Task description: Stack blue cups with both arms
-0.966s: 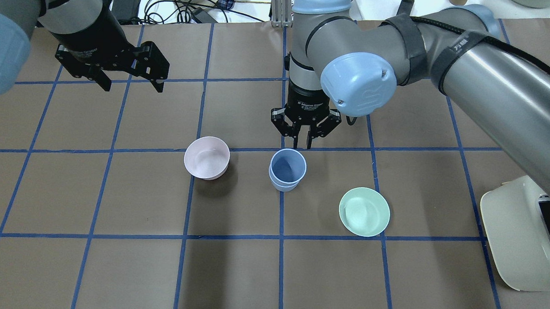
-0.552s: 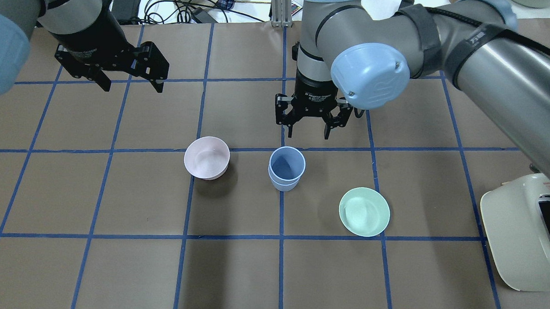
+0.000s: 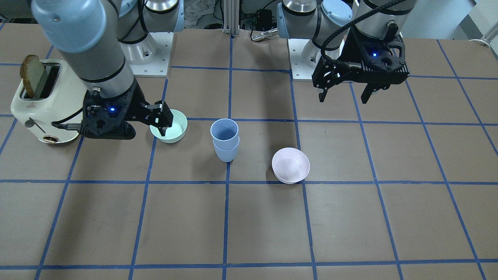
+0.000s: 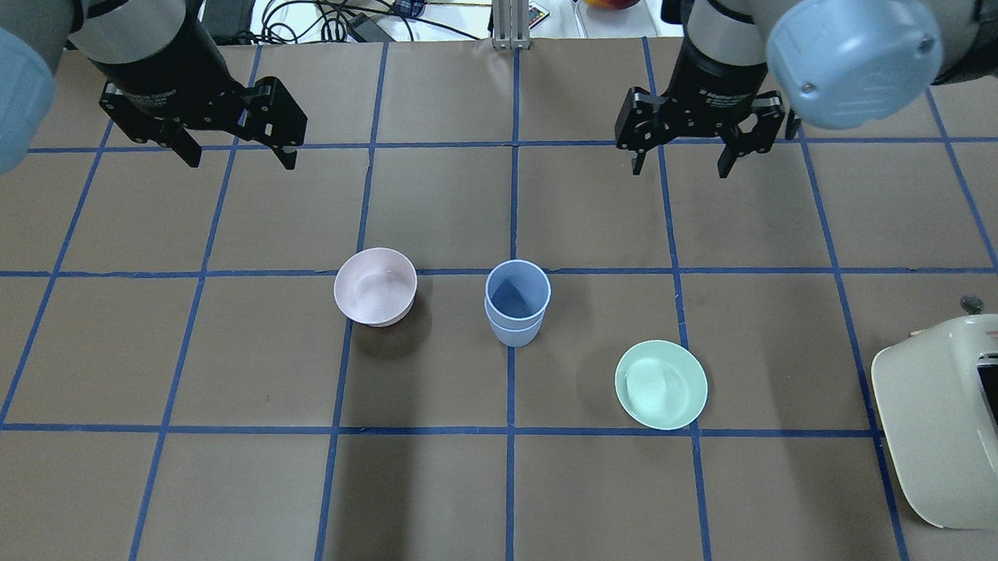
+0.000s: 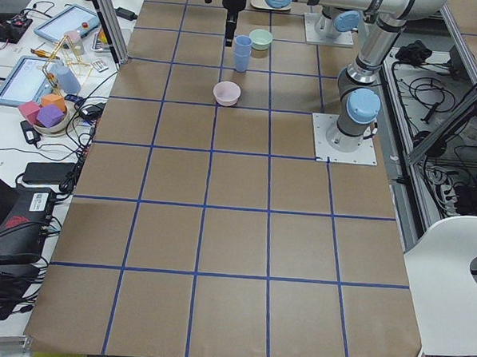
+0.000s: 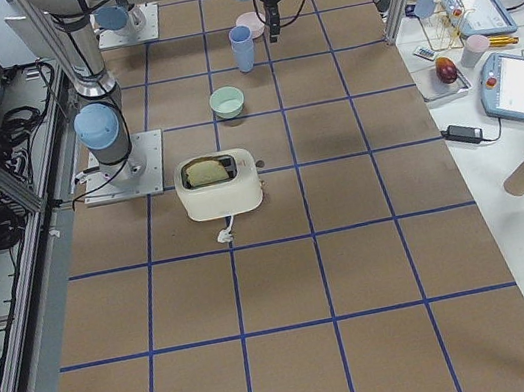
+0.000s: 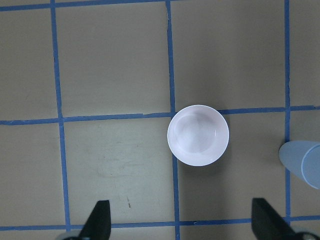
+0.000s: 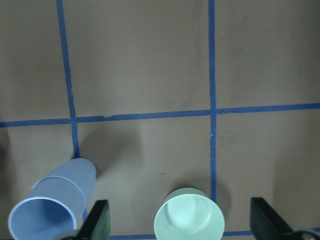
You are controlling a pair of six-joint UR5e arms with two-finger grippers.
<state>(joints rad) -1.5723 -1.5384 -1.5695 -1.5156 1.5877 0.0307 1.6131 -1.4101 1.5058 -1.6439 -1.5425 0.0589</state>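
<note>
The two blue cups (image 4: 515,310) stand nested, one inside the other, upright at the table's middle; they also show in the front view (image 3: 225,140) and at the lower left of the right wrist view (image 8: 52,205). My right gripper (image 4: 679,170) is open and empty, raised, far behind and to the right of the cups. My left gripper (image 4: 242,161) is open and empty, raised over the far left of the table, well away from the cups; it also shows in the front view (image 3: 343,99).
A pale pink bowl (image 4: 375,286) stands just left of the cups. A mint-green bowl (image 4: 660,384) stands to their right and nearer. A cream toaster (image 4: 951,421) with a bread slice (image 3: 32,74) sits at the right edge.
My right gripper's fingers spread apart just behind the cups, then it rose and moved away to the far right. The nested cups stayed on the table. My left arm has not moved.
</note>
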